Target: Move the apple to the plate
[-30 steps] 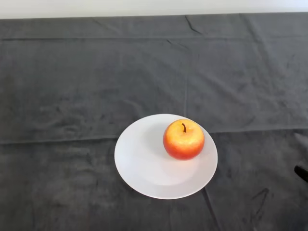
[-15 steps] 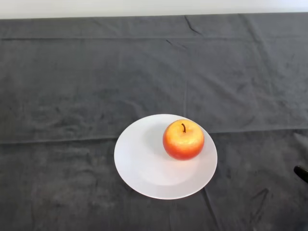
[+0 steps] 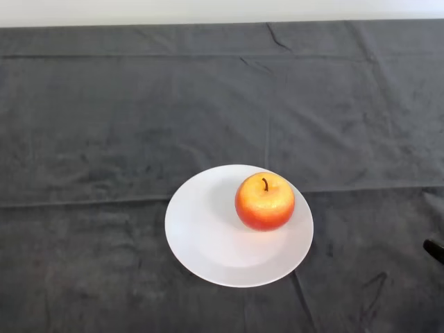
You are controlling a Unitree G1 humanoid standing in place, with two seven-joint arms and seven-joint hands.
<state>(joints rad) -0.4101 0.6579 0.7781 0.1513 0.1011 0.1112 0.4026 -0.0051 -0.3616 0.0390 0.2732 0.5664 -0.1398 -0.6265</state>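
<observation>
No part of the working arm or its hand appears in the head view, so the state of the fingers cannot be told.

Nearest the camera, the worktop point(image 3: 83, 277) lies under a dark grey cloth point(image 3: 139, 125) that covers it from side to side. The cloth is soft and slightly rumpled here, with small creases close to the lower right and a fold line running across the view just behind the middle. At the right edge, low down, a small black object point(image 3: 435, 248) pokes into view; what it is cannot be told.

A round white plate point(image 3: 201, 236) sits on the cloth a little below and right of the centre. The red and yellow apple point(image 3: 264, 201) rests on the plate, upright with its dark stem pointing up, set toward the plate's far right part rather than at its middle. The apple's near side casts a soft shadow on the white surface.

Beyond the plate the cloth stretches bare, crossed by a second fold line and a lengthwise crease running away from the plate's far rim. Broad open cloth lies to the left, right and behind the plate. At the far edge the cloth ends against a pale strip point(image 3: 208, 10) along the top.
</observation>
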